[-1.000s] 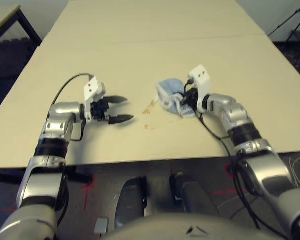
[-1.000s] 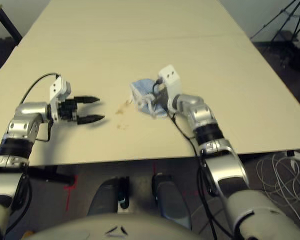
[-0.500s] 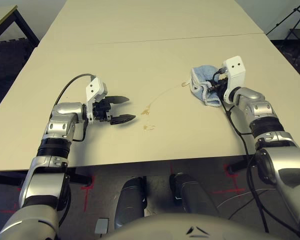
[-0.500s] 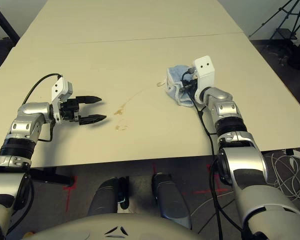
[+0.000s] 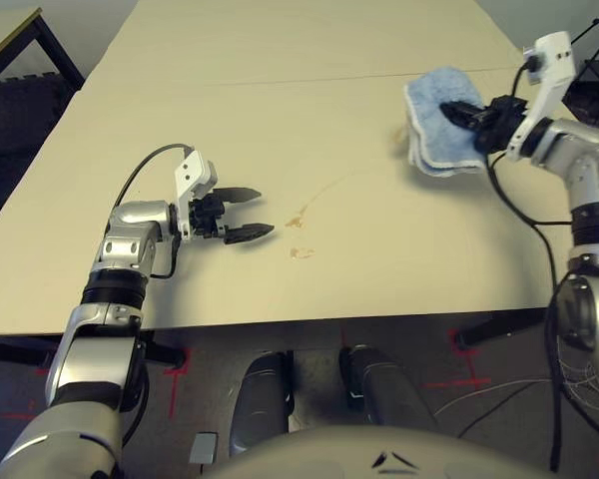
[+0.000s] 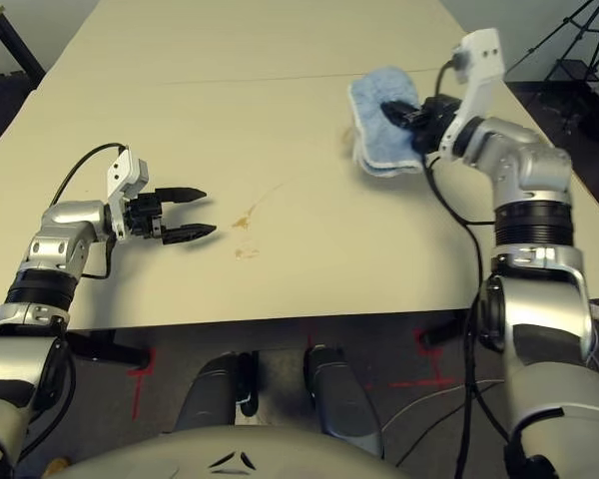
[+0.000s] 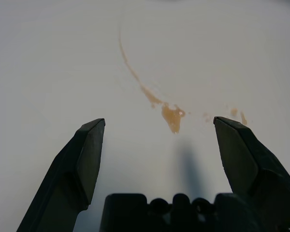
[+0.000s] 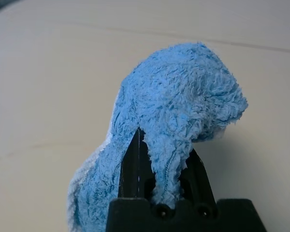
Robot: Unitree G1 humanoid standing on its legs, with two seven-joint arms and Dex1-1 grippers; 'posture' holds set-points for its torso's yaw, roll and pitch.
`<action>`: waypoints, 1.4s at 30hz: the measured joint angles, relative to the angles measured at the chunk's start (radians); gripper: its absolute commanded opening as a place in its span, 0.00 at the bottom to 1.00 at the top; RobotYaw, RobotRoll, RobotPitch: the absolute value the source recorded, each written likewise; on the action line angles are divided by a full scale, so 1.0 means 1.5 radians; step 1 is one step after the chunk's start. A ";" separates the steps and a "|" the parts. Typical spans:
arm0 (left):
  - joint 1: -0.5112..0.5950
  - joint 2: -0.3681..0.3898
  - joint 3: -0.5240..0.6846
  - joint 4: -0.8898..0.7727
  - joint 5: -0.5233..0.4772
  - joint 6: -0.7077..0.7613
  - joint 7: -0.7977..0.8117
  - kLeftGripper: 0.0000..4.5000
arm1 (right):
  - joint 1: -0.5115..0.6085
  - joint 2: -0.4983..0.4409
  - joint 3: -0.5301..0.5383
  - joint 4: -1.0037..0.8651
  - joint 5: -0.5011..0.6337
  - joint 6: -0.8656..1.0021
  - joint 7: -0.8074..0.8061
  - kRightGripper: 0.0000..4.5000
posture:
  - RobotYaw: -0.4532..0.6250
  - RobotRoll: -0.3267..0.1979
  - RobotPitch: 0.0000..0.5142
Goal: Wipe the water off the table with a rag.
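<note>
Currently clenched on the folded light-blue terry rag with whitish edges (image 5: 442, 125), between the black right hand's fingers (image 5: 471, 118), upper right of the frame; left black two-fingered hand (image 5: 248, 214) released, mid-left, near amber-brown water smears (image 5: 297, 221).

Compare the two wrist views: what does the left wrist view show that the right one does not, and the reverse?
Only the left wrist view: the left gripper, its two fingers apart, and the amber blot lying beyond and between them.

Only the right wrist view: the blue rag, pinched between the right gripper's fingers, and the table's seam line.

Both: the pale tabletop.
</note>
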 measured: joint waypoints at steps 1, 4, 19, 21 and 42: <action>0.000 0.000 0.000 0.001 0.000 -0.001 -0.001 1.00 | 0.002 -0.009 0.004 0.017 -0.007 -0.006 0.008 0.00 | 0.11 0.62 0.22; 0.000 0.000 0.000 0.001 0.000 -0.002 -0.001 1.00 | 0.013 -0.019 0.013 0.062 -0.028 -0.024 0.024 0.00 | 0.11 0.62 0.22; 0.000 0.006 0.000 0.001 0.001 -0.002 -0.004 1.00 | 0.026 0.018 0.040 0.237 -0.136 -0.236 -0.052 0.65 | 0.11 0.62 0.24; 0.000 0.006 0.001 0.001 0.001 -0.002 -0.001 1.00 | 0.028 0.018 0.040 0.241 -0.138 -0.264 -0.071 0.83 | 0.11 0.62 0.25; 0.022 -0.061 0.193 -0.065 -0.071 0.033 0.339 1.00 | 0.076 0.012 -0.144 0.235 -0.018 -0.486 -0.105 1.00 | 0.20 0.62 0.35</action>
